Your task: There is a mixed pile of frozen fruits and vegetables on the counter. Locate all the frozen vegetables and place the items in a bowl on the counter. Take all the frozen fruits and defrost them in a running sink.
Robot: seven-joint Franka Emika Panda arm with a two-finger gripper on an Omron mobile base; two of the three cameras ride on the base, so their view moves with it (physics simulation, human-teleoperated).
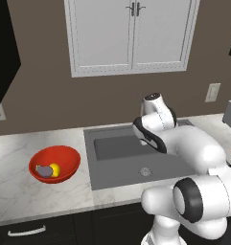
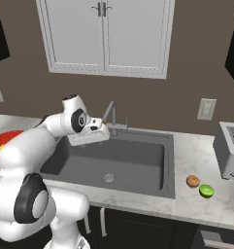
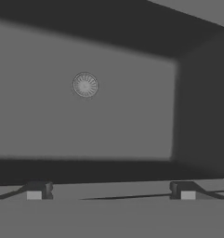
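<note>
So the arm is parked over the sink [image 1: 136, 158] with its gripper [image 3: 111, 191] spread wide apart and nothing between the fingertips [image 3: 36, 190], just looking down into the dark grey basin with the round metal drain [image 3: 85, 85] sitting roughly mid-floor. From the right base view the hand [image 2: 89, 131] hangs above the left part of the basin, just in front of the thin angled faucet [image 2: 110, 113] at the far rim. Over on the left of the counter [image 1: 21, 191], right beside the sink, the red bowl [image 1: 54, 164] already has the yellow piece [image 1: 55, 169] and the purple-grey eggplant-looking piece [image 1: 43, 170] in it, touching each other. On the right side of the sink, near the front edge of the counter, the bright green fruit [image 2: 206, 190] and a brownish-orange round piece [image 2: 192, 181] sit just beside each other, with a grey toaster [image 2: 228, 151] a bit farther back.
</note>
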